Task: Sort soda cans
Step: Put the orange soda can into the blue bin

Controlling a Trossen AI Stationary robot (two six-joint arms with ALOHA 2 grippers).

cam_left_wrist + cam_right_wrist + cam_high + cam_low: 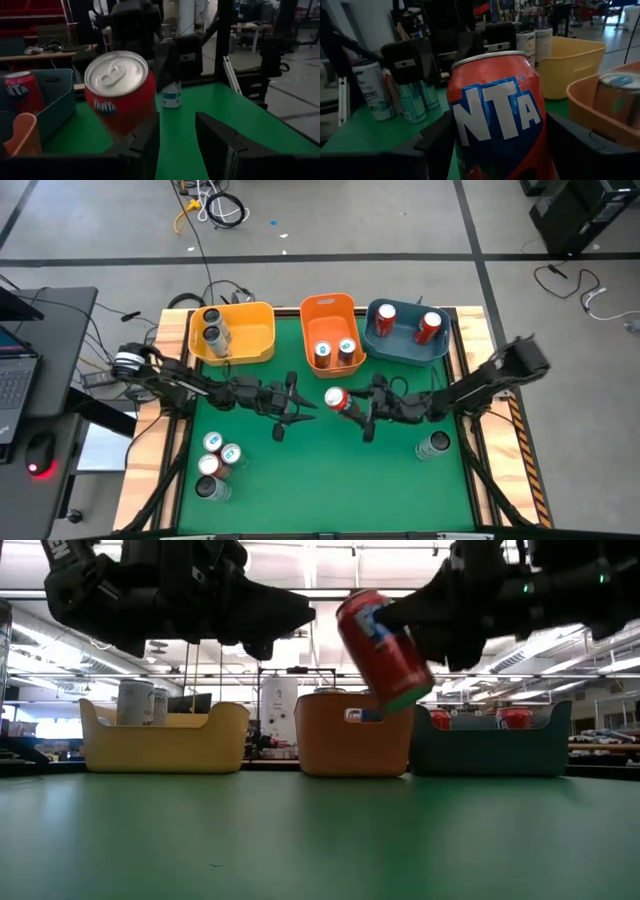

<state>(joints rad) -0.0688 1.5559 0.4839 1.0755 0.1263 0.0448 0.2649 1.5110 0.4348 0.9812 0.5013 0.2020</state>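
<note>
Roughly halfway: six soda cans sit binned beyond the right end effector (345, 406), clamped on a red can (336, 399); five wait, left end effector (297, 409) apart alongside.

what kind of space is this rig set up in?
Probably a robotics lab or workshop: a laptop beside the green table, loose cables on bare concrete floor, more workbenches behind. The right end effector holds a red can.

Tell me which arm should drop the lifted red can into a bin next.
Left. The right gripper is still shut on the red can, held tilted above the table just in front of the orange bin. The left gripper is open and empty beside it.
</note>
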